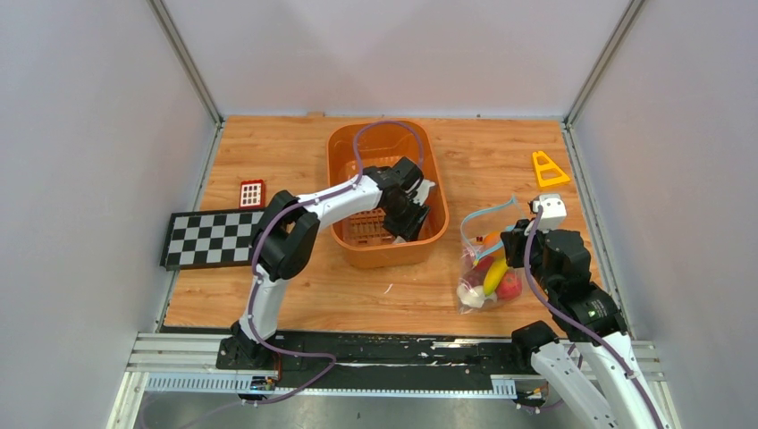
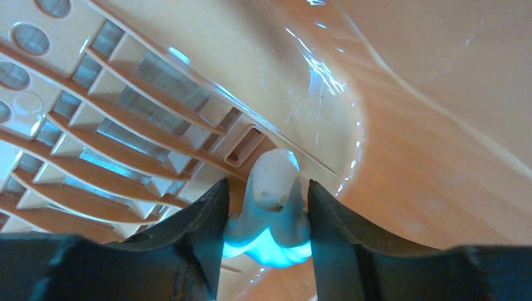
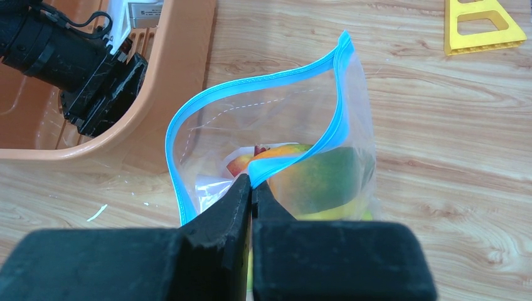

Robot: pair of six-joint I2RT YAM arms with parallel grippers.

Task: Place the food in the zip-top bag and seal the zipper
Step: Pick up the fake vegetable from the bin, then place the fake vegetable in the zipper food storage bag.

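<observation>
1. I see a light wooden table (image 1: pixel 295 295). My landmark on it is the orange slotted plastic basket (image 1: pixel 338 170), which stands mid-table.
2. Left of the basket lies a black-and-white checkered board (image 1: pixel 210 239).
3. Right of the basket, near but not touching, sits the clear zip-top bag (image 3: pixel 282 113). Its teal zipper (image 3: pixel 182 125) is unsealed and the mouth gapes.
4. My left gripper (image 2: pixel 266 186) is down inside the basket. Its jaws are closing around a white garlic-like piece (image 2: pixel 271 207) with a pale blue base, close to the slotted floor.
5. My right gripper (image 3: pixel 252 183), right of the basket, has its jaws almost together and clamped on the zipper's near lip.
6. Inside the bag lie a yellow banana (image 1: pixel 494 275), a red round fruit (image 1: pixel 510 286), a green piece (image 3: pixel 326 175) and an orange piece (image 3: pixel 282 151).
7. Farther right of the basket is a yellow triangular plastic frame (image 1: pixel 548 168). Left of the basket is a small red grid-patterned block (image 1: pixel 252 192).
</observation>
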